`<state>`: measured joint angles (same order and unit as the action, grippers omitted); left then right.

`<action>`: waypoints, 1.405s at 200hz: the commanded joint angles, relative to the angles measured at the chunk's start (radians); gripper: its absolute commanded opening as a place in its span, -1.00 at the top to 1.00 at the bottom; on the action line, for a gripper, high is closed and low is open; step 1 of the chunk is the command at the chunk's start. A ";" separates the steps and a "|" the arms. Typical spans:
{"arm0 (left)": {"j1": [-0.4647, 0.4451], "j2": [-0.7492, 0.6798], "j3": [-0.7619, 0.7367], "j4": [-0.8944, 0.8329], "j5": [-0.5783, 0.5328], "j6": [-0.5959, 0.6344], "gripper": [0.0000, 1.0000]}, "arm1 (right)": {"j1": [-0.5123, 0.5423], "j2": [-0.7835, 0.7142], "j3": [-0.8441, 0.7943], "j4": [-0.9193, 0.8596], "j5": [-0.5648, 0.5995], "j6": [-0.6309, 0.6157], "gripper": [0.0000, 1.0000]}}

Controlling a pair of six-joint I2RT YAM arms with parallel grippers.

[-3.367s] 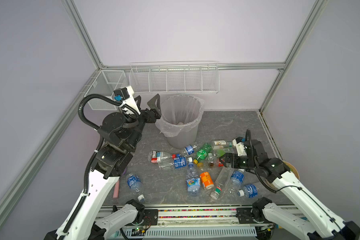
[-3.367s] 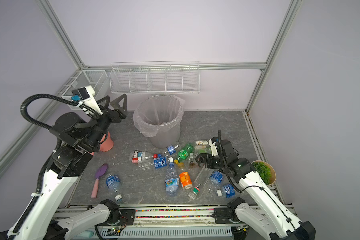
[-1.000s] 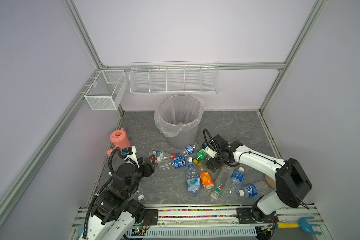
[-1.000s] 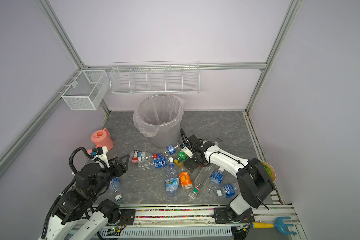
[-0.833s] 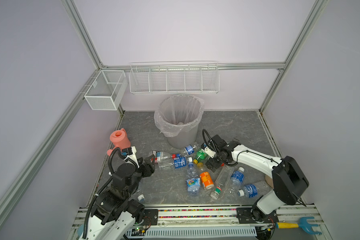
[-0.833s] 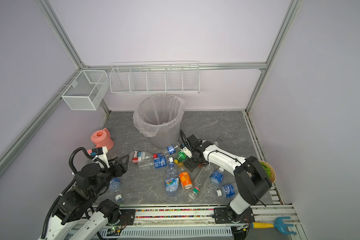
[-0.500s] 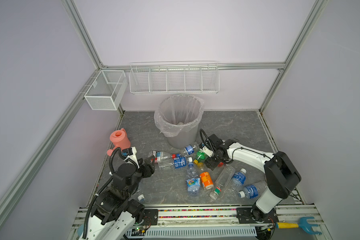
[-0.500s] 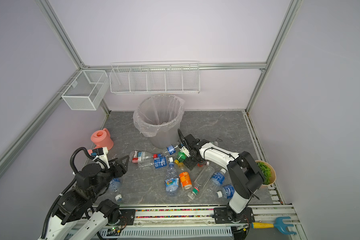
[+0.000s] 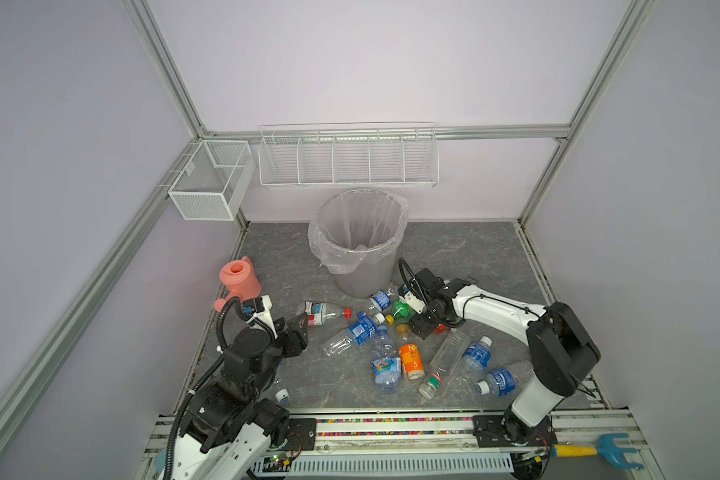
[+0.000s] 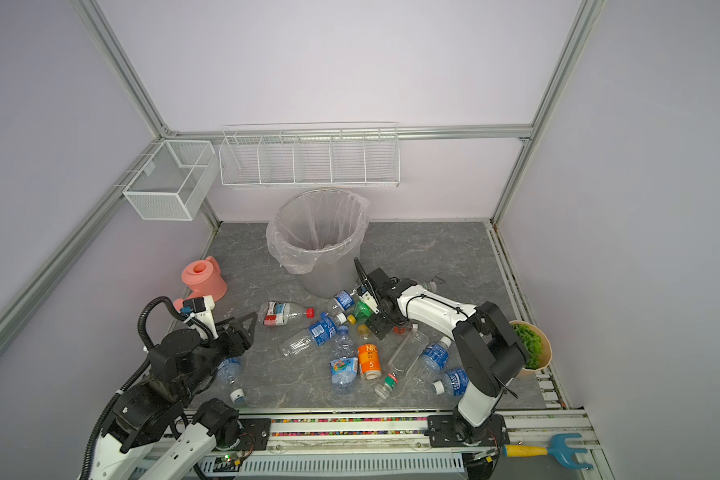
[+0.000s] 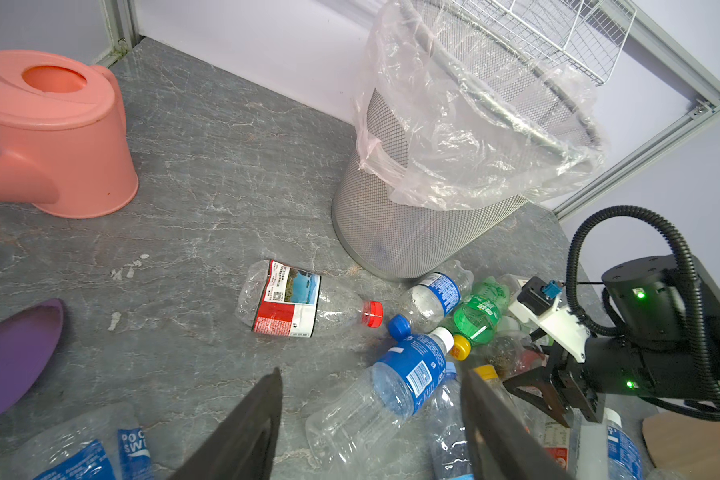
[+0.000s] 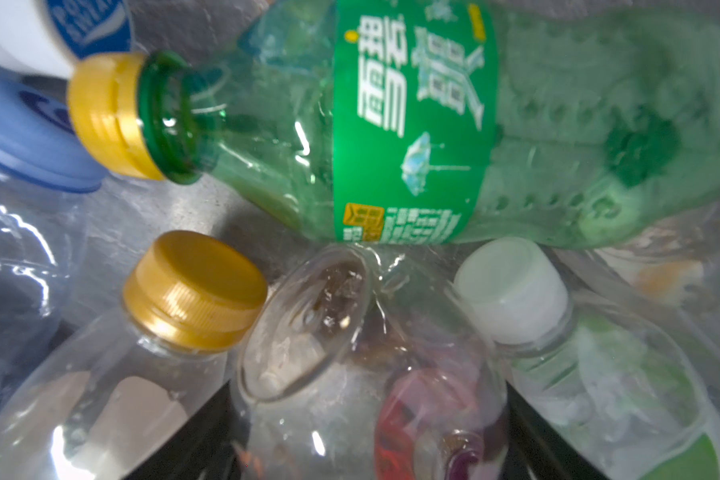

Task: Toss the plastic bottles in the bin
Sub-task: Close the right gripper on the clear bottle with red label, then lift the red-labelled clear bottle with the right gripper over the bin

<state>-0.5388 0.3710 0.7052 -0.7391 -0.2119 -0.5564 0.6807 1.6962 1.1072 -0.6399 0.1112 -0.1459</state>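
**mk_bots:** So what's new here?

**tabletop_tim:** Both top views first. A few seconds back the left gripper was up at the rim of the bin. Now it's low in the lower left of the frame, spread apart and empty. The right gripper has come in from the right edge of the plastic bottles to the middle of the heap, just below the green bottle. My read is that one drop is done and both arms are on the next pick. Most bottles are lying on the grey table below the bin, so there's plenty left.

**mk_bots:** Left wrist cam?

**tabletop_tim:** Its dark fingers stand apart with nothing between them. A blue-label bottle lies just past the tips. Mid-frame there's a red-label bottle, thin, clear and crumpled. The bin sits upper right, with a fine grey mesh wall and a loose crinkly bag draped over the rim. The smooth pink watering can is at the left.

**mk_bots:** And the right one?

**tabletop_tim:** Bottom middle of the frame, the jaws are pressed against both sides of a clear bottle with a reddish label. It's still down among its neighbours. The green one lies across the top, dimpled, with a ribbed yellow cap. Everything here is slick, round and squashy, so I'd guess it could squirm out when lifted.
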 commanded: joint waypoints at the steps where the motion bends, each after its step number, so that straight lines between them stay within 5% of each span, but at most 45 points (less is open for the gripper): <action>1: -0.001 -0.006 0.037 -0.029 -0.010 0.001 -0.34 | 0.017 -0.066 0.024 -0.028 0.025 0.008 -0.04; 71: -0.001 -0.008 0.033 -0.037 -0.003 -0.005 -0.31 | 0.023 -0.326 0.123 -0.092 0.002 0.009 -0.02; 138: -0.001 0.019 0.029 -0.025 0.037 -0.017 -0.27 | 0.023 -0.574 0.253 0.035 -0.073 0.027 0.00; 209: -0.001 0.010 0.027 -0.018 0.059 -0.023 -0.25 | 0.023 -0.555 0.460 0.156 -0.279 0.094 0.01; 281: -0.001 0.011 0.018 -0.008 0.077 -0.030 -0.24 | 0.023 -0.466 0.561 0.342 -0.348 0.134 0.02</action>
<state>-0.5388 0.3889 0.7162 -0.7460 -0.1474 -0.5697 0.6983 1.1896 1.6257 -0.4168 -0.1810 -0.0441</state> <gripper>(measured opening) 0.621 0.526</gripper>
